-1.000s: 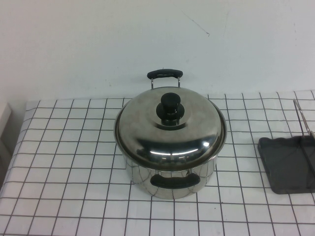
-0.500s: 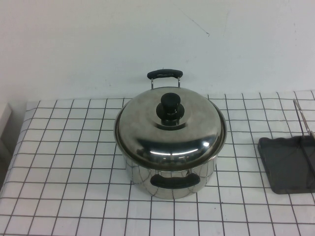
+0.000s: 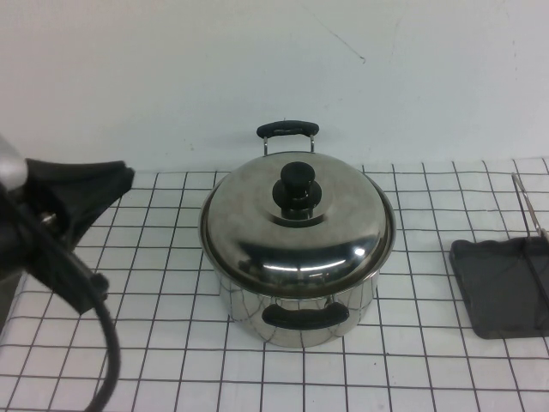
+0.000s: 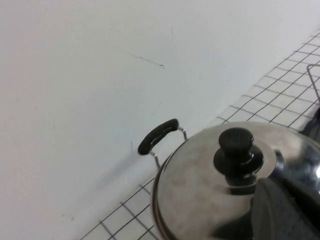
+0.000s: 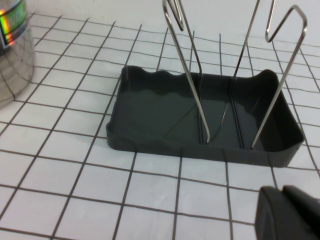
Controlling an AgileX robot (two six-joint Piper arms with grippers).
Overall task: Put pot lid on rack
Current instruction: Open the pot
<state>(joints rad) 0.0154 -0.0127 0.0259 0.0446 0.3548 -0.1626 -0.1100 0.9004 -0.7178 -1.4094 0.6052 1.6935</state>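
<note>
The pot lid (image 3: 257, 227), shiny steel with a black knob (image 3: 296, 184), sits on the steel pot (image 3: 296, 335) at the table's middle. It also shows in the left wrist view (image 4: 200, 185). My left gripper (image 3: 120, 180) hangs above the table's left side, to the left of the pot, shut and empty; in its wrist view (image 4: 287, 210) it is close beside the knob (image 4: 235, 150). The rack (image 3: 502, 287), a dark grey tray with wire bars, lies at the right edge. My right gripper (image 5: 285, 215) is shut and empty, just in front of the rack (image 5: 150, 115).
The pot has black handles at the back (image 3: 287, 129) and the front (image 3: 304, 316). A white wall stands close behind the pot. The checked cloth (image 3: 154, 257) covers the table. The rack's wire bars (image 5: 187, 75) stand upright.
My left arm has come into the high view from the left and now hangs beside the pot. The pot, lid and rack have not moved.
</note>
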